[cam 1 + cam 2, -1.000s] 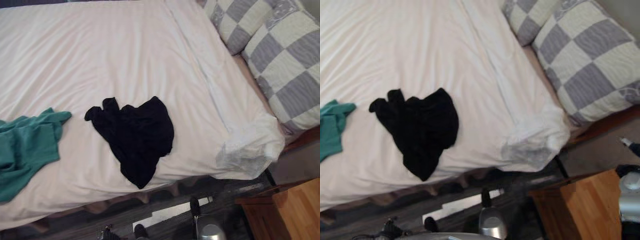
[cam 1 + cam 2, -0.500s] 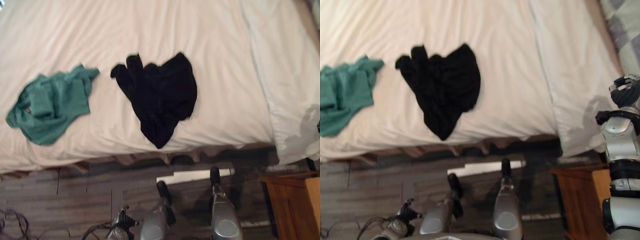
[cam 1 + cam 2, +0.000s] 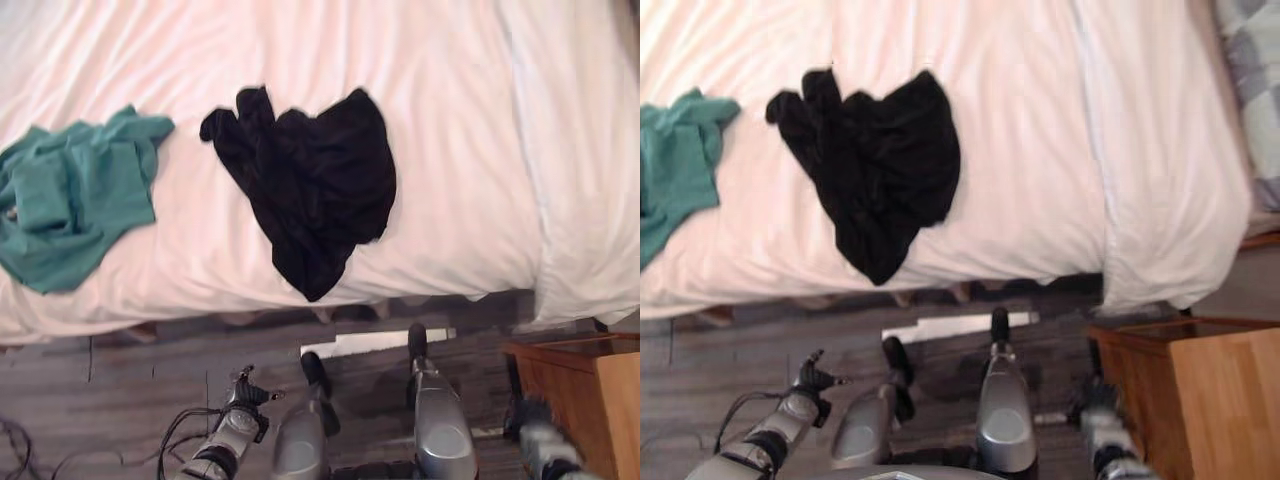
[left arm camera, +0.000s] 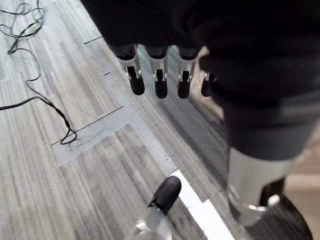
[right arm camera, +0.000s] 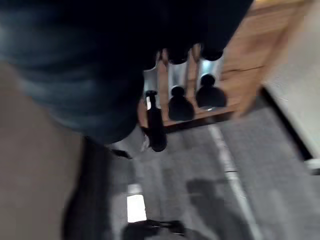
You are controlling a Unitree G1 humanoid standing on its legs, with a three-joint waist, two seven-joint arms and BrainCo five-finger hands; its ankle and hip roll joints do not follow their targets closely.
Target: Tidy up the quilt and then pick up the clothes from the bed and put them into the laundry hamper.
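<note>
Quilt (image 3: 440, 120): white, soft cloth, spread flat over the bed across the upper part of both eye views, with long shallow creases and a lengthwise seam toward the right; its right edge folds down over the side of the bed at right centre. Black garment (image 3: 310, 185): dark matte cloth, crumpled in an uneven heap with a narrower tail, lying on the quilt at centre, its lower tip reaching the near edge of the bed. Green garment (image 3: 75, 200): teal cloth, rumpled and folded over itself, on the quilt at the left edge of the frame, close beside the black one but apart from it. Pillow (image 3: 1252, 90): grey-and-cream checked, at the upper right edge. Wooden cabinet (image 3: 1200, 400): light brown, box-shaped with flat faces, lower right, standing on the grey wood-grain floor (image 4: 60, 165). My left hand (image 4: 160, 75): low at lower left, above the floor, fingers straight and relaxed, holding nothing. My right hand (image 5: 187, 97): low at lower right, just beside the cabinet, fingers hanging loosely, empty.
</note>
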